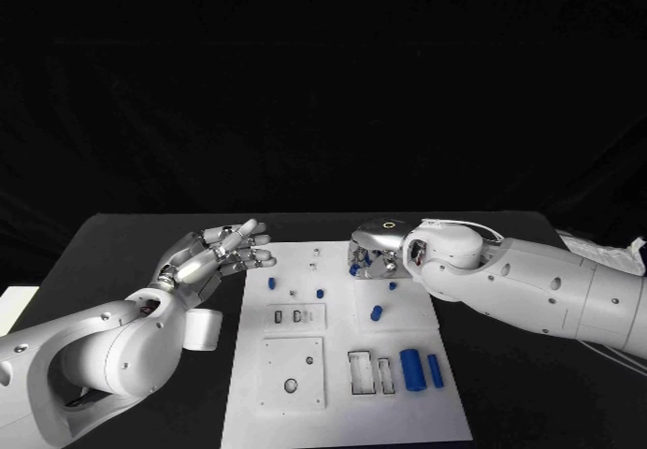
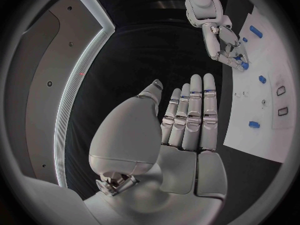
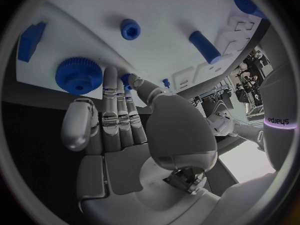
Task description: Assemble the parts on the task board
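The white task board (image 1: 344,398) lies in the middle of the black table. My right hand (image 1: 379,245) hangs over its far right part, fingers pointing down. Its thumb and a finger pinch a small blue part (image 3: 127,79) right at the board's surface, beside a blue gear (image 3: 78,75). The same hand (image 2: 224,44) shows over the board's far edge in the left wrist view. My left hand (image 1: 216,254) hovers at the board's far left corner, fingers straight and holding nothing. Small blue pegs (image 1: 271,282) (image 1: 320,293) (image 1: 376,313) stand on the board.
Two blue cylinders (image 1: 411,368) (image 1: 434,369) lie at the board's right side next to rectangular slots (image 1: 362,371). A square plate with holes (image 1: 293,372) sits in the near left part. Bare black table surrounds the board.
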Action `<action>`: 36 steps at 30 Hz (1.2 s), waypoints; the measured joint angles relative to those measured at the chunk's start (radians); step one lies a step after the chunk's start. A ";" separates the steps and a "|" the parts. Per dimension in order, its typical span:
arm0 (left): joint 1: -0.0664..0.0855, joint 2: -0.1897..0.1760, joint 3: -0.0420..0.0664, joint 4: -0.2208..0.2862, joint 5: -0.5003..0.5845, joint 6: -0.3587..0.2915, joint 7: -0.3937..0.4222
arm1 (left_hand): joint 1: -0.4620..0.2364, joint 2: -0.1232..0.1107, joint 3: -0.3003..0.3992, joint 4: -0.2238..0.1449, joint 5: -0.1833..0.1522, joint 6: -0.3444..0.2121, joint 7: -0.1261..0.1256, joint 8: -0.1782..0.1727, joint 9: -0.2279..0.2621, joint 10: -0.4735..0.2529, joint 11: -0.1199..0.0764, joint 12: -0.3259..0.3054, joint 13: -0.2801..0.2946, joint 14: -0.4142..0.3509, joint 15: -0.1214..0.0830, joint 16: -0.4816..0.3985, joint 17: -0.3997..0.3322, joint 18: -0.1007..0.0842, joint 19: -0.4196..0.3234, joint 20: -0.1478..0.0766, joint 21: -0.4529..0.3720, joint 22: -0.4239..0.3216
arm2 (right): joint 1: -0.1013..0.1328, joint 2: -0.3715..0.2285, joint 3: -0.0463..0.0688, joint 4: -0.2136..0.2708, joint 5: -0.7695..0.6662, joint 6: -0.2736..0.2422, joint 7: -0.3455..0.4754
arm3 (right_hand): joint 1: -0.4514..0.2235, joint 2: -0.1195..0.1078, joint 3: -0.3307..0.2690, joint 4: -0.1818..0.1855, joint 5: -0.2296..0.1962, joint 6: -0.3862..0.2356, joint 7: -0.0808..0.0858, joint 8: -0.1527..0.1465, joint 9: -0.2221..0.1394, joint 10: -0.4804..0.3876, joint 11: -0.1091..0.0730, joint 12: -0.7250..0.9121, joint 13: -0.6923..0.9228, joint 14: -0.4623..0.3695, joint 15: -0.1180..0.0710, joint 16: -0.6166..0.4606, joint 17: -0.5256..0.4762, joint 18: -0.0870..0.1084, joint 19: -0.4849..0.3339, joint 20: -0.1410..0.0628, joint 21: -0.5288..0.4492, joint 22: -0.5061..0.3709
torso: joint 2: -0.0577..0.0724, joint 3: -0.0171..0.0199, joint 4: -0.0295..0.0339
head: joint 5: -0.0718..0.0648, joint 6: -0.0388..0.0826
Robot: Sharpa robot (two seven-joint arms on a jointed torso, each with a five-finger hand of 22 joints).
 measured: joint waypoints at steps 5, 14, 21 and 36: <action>0.000 0.000 0.000 -0.003 0.000 0.000 -0.002 | 0.000 0.000 -0.003 -0.003 0.000 0.000 0.000 -0.003 0.000 0.000 0.000 0.000 0.000 0.000 0.000 0.000 0.000 0.000 0.000 0.000 0.000 0.000 | 0.003 -0.004 0.013 0.023 0.011 -0.051 0.000 | -0.014 0.004 -0.001 0.015 -0.008 0.000 0.000 0.000 0.000 0.000 0.000 0.000 -0.002 0.000 0.000 -0.003 0.003 0.000 -0.004 -0.004 0.005 0.006 | 0.000 -0.0011 0.0000 | 0.000 0.005; 0.000 0.001 0.000 -0.005 0.000 0.000 -0.004 | 0.000 0.000 0.000 -0.005 0.000 0.000 0.000 -0.003 -0.001 0.000 0.000 -0.004 0.000 0.000 0.000 -0.004 0.003 0.000 0.000 0.000 0.000 0.000 | 0.012 0.050 0.018 -0.007 0.026 -0.135 -0.023 | -0.015 0.004 0.002 0.026 -0.010 0.000 0.000 0.000 0.000 0.000 0.000 0.000 -0.002 0.000 0.000 -0.006 0.006 0.000 -0.004 -0.004 0.005 0.008 | 0.002 -0.0017 0.0032 | -0.001 0.010; 0.001 0.003 0.000 -0.004 0.000 0.001 -0.006 | 0.004 0.004 0.003 -0.008 0.000 0.000 0.000 -0.007 -0.001 0.000 0.000 -0.011 -0.001 0.000 0.000 -0.004 0.004 0.000 0.000 0.000 0.000 0.000 | 0.013 0.110 0.019 -0.052 0.025 -0.170 -0.044 | -0.019 0.000 0.004 0.029 -0.012 -0.001 0.001 0.000 0.000 0.000 0.000 0.000 -0.003 0.000 0.000 -0.007 0.006 0.000 -0.003 -0.004 0.005 0.008 | 0.004 -0.0023 0.0072 | -0.001 0.011; 0.003 0.005 0.000 -0.003 0.000 0.001 -0.009 | 0.004 0.004 0.003 -0.008 0.000 0.000 0.000 -0.011 -0.001 0.000 0.000 -0.011 -0.001 -0.007 0.000 -0.009 0.005 0.000 0.000 0.000 0.000 0.000 | 0.008 0.190 0.013 -0.139 0.009 -0.188 -0.070 | -0.021 -0.003 0.007 0.032 -0.014 -0.001 -0.003 -0.003 0.001 0.000 0.000 0.000 -0.004 0.000 0.000 -0.007 0.008 0.000 -0.003 -0.003 0.009 0.008 | 0.009 -0.0041 0.0147 | -0.001 0.009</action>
